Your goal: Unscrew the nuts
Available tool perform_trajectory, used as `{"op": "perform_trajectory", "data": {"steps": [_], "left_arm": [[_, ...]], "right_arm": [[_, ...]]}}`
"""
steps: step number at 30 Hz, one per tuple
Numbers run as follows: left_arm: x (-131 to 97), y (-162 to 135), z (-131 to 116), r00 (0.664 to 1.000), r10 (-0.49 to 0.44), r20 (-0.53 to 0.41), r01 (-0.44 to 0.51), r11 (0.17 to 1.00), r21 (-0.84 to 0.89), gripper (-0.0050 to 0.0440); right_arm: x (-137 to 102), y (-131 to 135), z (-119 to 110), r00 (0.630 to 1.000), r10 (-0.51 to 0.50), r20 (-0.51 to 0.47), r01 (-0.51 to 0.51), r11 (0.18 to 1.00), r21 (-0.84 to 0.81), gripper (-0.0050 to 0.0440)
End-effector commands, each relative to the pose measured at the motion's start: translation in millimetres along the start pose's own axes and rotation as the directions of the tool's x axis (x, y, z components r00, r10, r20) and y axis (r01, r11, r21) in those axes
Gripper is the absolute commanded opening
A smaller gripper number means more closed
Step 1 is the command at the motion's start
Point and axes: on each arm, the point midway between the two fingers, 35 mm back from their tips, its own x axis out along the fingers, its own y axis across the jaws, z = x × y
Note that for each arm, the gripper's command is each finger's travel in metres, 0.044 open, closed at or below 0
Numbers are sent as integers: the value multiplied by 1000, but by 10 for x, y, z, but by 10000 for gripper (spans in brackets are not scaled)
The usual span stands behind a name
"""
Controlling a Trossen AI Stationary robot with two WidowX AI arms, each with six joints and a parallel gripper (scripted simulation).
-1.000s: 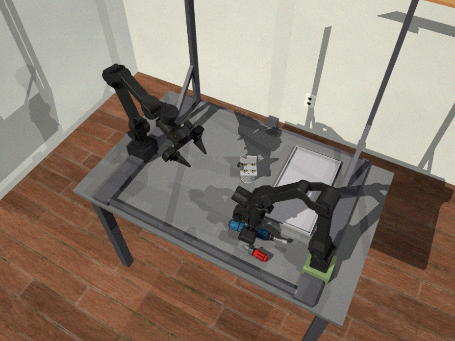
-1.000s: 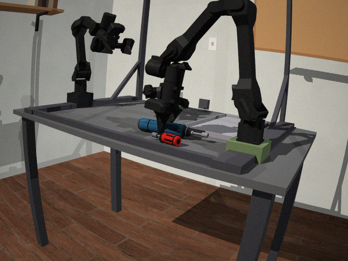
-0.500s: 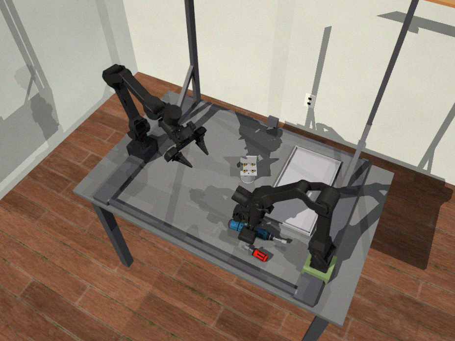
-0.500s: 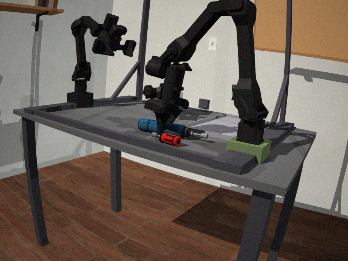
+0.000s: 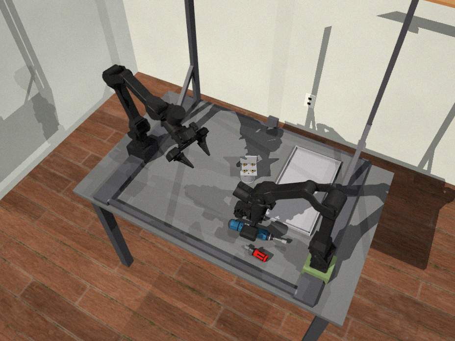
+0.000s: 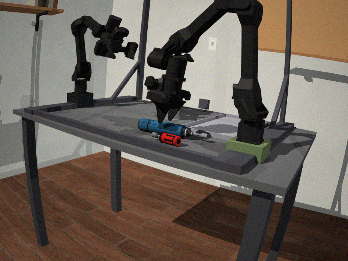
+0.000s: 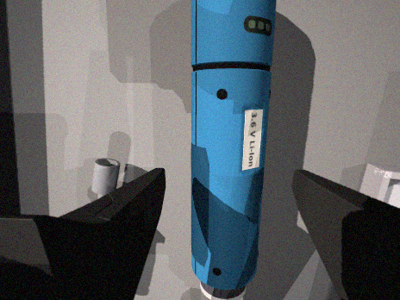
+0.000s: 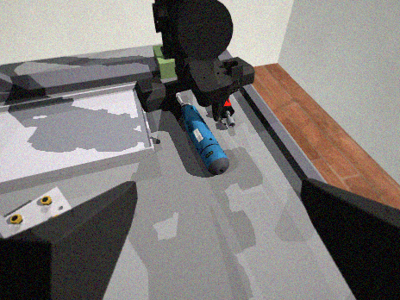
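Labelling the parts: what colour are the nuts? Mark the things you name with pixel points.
The nuts (image 5: 243,164) (image 8: 46,200) are golden yellow, clearest in the right wrist view.

This place looks like a small robot lab or workshop room. Two black arms are mounted on a metal table (image 5: 154,190) (image 6: 84,123), with frame posts (image 5: 192,47) (image 6: 142,47) rising from it. A driver (image 5: 235,224) (image 6: 149,125) (image 7: 228,129) (image 8: 203,134) and a red tool (image 5: 260,255) (image 6: 170,138) (image 8: 228,103) lie on its tabletop. Around it are plain walls, a wall shelf (image 6: 30,9) and a floor (image 5: 146,293) (image 6: 92,196) (image 8: 310,134) with wood look.
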Motion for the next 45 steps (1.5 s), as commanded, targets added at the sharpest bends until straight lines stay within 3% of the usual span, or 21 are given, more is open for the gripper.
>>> {"op": "perform_trajectory", "data": {"steps": [1, 11, 18, 26, 28, 42, 45], "left_arm": [[-445, -21, 106, 998, -5, 60, 6, 1000, -1, 305], [-490, -14, 106, 998, -6, 59, 6, 1000, -1, 305], [-435, -11, 66, 999, -5, 39, 5, 1000, 1, 305], [-435, -11, 66, 999, -5, 39, 5, 1000, 1, 305], [-435, -11, 66, 999, -5, 39, 5, 1000, 1, 305], [-435, -11, 66, 999, -5, 39, 5, 1000, 1, 305], [-435, -11, 66, 999, -5, 39, 5, 1000, 1, 305]], "right_arm": [[-11, 17, 46, 1000, -10, 13, 10, 1000, 11, 400], [47, 121, 161, 1000, 15, -12, -15, 1000, -9, 400], [320, 525, 259, 980, 94, -176, -109, 991, -79, 400], [569, 991, 247, 925, 151, -348, -210, 968, -139, 400], [569, 991, 247, 925, 151, -348, -210, 968, -139, 400], [844, 1790, -10, 770, 178, -613, -377, 902, -211, 400], [850, 1818, -25, 763, 177, -621, -382, 899, -213, 400]]}}
